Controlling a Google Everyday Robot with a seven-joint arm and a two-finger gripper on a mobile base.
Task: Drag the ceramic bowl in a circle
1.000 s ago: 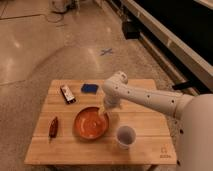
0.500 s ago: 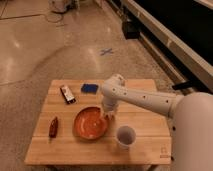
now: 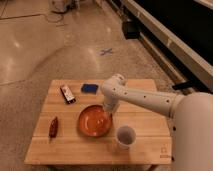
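Orange-red ceramic bowl (image 3: 92, 121) on wooden table (image 3: 145, 146), gripper (image 3: 108, 114) jaws closed on its right rim

No text or numbers can be read anywhere. A small dark mark (image 3: 163, 149) sits at one corner of the counter (image 3: 75, 147) — too small to make out. A blue cross (image 3: 106, 51) is marked on the floor (image 3: 45, 45) beyond the counter. The gripper (image 3: 108, 113) is low over the counter — closed on the rim of the bowl (image 3: 90, 122).
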